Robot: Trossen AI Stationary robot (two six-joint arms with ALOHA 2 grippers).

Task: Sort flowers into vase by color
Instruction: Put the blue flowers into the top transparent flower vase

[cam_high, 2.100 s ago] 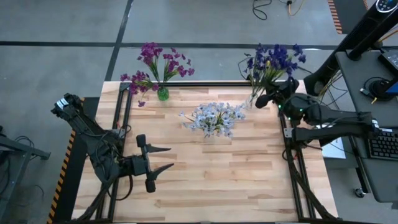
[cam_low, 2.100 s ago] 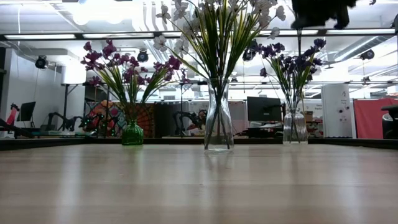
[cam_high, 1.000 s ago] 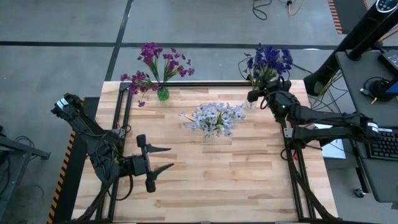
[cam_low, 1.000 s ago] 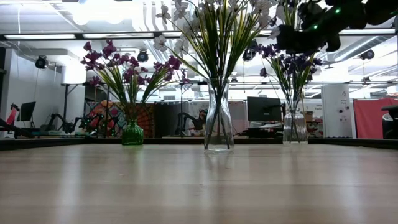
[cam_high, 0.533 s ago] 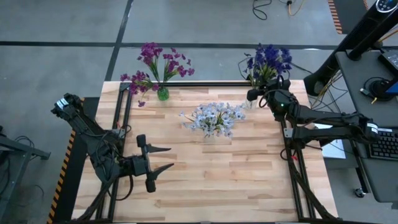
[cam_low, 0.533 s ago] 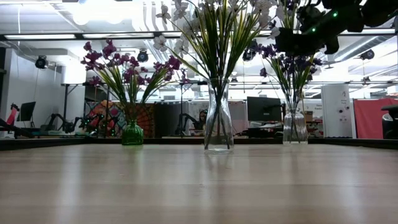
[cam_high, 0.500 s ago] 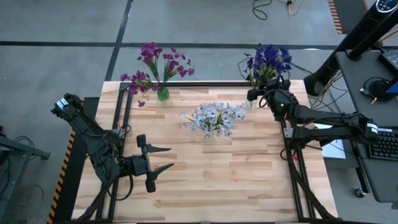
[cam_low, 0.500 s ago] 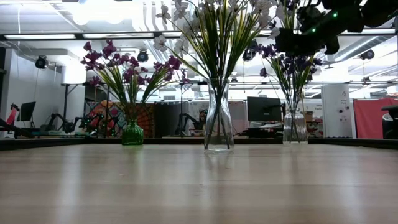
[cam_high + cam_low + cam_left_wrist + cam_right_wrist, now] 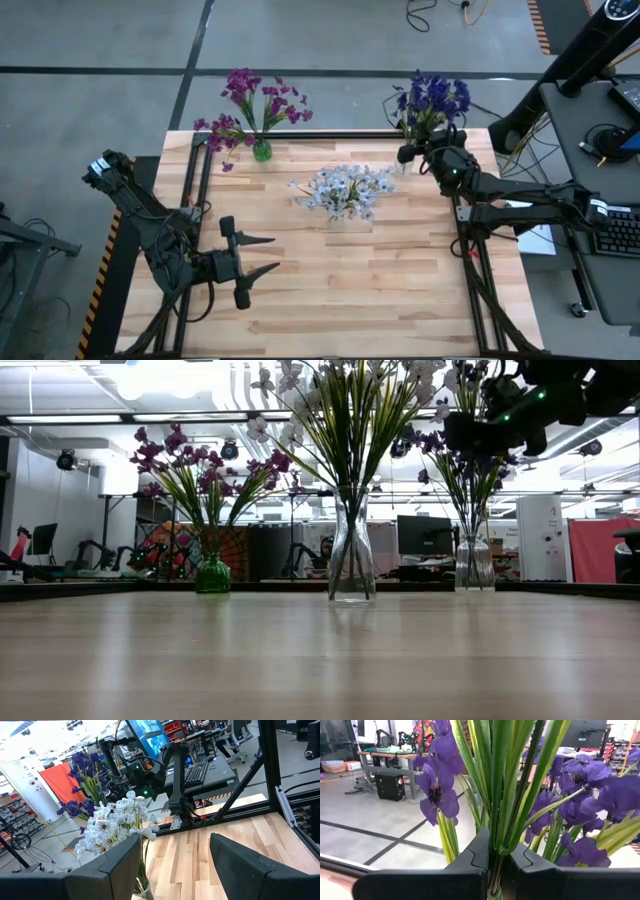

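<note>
Blue-violet flowers stand in a clear vase at the table's far right corner. My right gripper is shut on their stems above the vase mouth, as the low view also shows. Pale white-lavender flowers fill a clear vase at the table's middle. Magenta-purple flowers stand in a small green vase at the far left. My left gripper hangs open over the near left part of the table, touching nothing. My right gripper pinches the bunched green stems of the blue-violet flowers between its two fingers, some way below the blossoms. The fingers come about level from the table's right side and lie across the stems. The stems stay upright, with their lower ends in the clear vase.
A black metal frame runs along the table's left, far and right sides. Bare wood spreads across the near half of the table. My left wrist view shows the white-lavender flowers and the right arm beyond.
About two seconds ago my right gripper stood higher and farther right; it came down and toward the table's left, lowering the blue-violet stems it already held into the vase, and the spread blossoms drew into a tighter bunch. Over the last second it has held nearly still.
</note>
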